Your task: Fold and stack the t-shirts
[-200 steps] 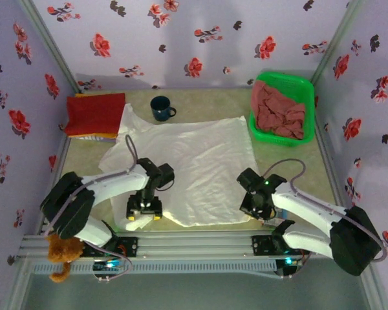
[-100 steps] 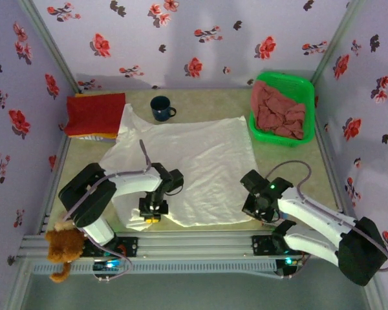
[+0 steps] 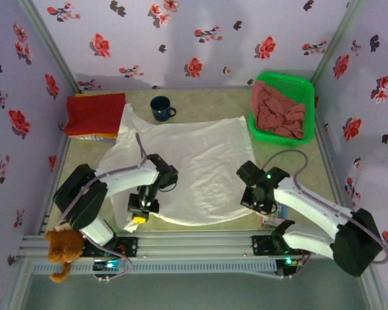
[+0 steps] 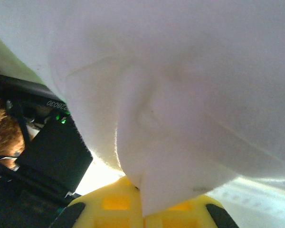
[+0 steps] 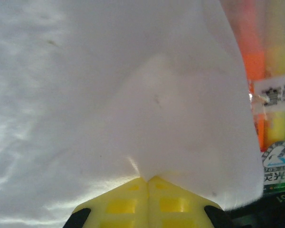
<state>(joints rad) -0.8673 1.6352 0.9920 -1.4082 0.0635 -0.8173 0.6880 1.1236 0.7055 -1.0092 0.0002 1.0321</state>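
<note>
One white t-shirt [image 3: 200, 161] lies spread, long axis left-right.

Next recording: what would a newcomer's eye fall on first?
The big white t-shirt spread across the middle of the table, with the left gripper and right gripper each shut on its near edge. Then the green basket heaped with pink shirts at back right, and the folded red shirt at back left.

Lab test booth: floral-papered walls [image 3: 181, 45], aluminium rail frame [image 3: 194, 247].
</note>
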